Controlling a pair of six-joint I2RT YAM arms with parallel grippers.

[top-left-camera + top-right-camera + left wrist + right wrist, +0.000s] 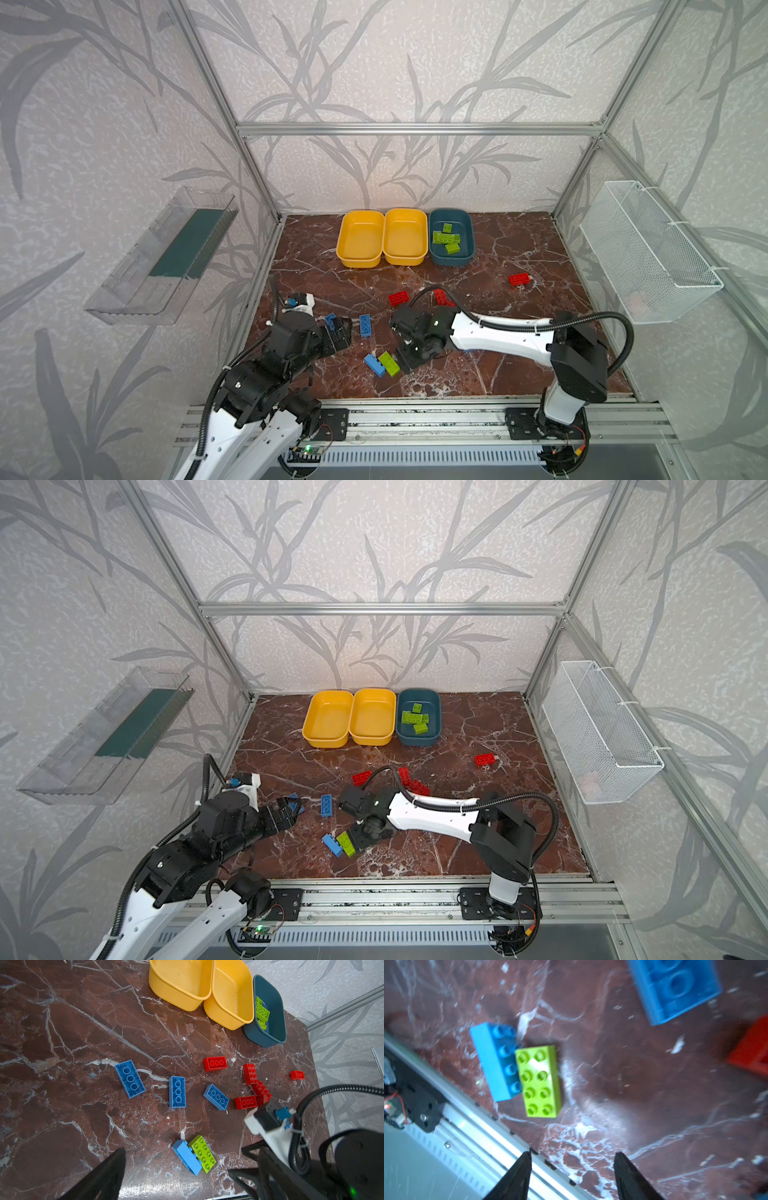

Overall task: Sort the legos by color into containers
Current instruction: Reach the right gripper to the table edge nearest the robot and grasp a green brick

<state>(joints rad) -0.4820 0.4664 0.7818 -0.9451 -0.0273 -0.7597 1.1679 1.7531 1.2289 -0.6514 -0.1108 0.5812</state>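
Right wrist view: the right gripper [572, 1159] has its fingers spread with nothing between them. The lime-green brick [538, 1081] lies studs-up ahead of the fingertips, not yet between them, near the front rail [467, 1126] of the marble-pattern tabletop [519, 249].

Step in hand (judged): pick up this brick.
- A light blue brick [496, 1061] lies on its side, its studs touching one long face of the green one. That face is blocked.
- Preferred: advance until the brick is centred between the fingers, then close across its two short ends.
- Alternative: nudge the green brick clear first.
- Descend squarely, or the neighbour may be dragged along.

The left gripper [343, 330] hovers wide open and empty above the loose blue bricks [177, 1092].

Containers, at the far edge of the table in both top views:
- Left yellow tub [360, 239]: empty.
- Middle yellow tub [405, 237]: empty; the two rims touch.
- Teal tub [451, 259]: holds several lime-green bricks [446, 237], exact count uncertain.

Red bricks [215, 1063] remain loose on the table. By this reading, green sorting is nearly complete; blue and red have not begun.
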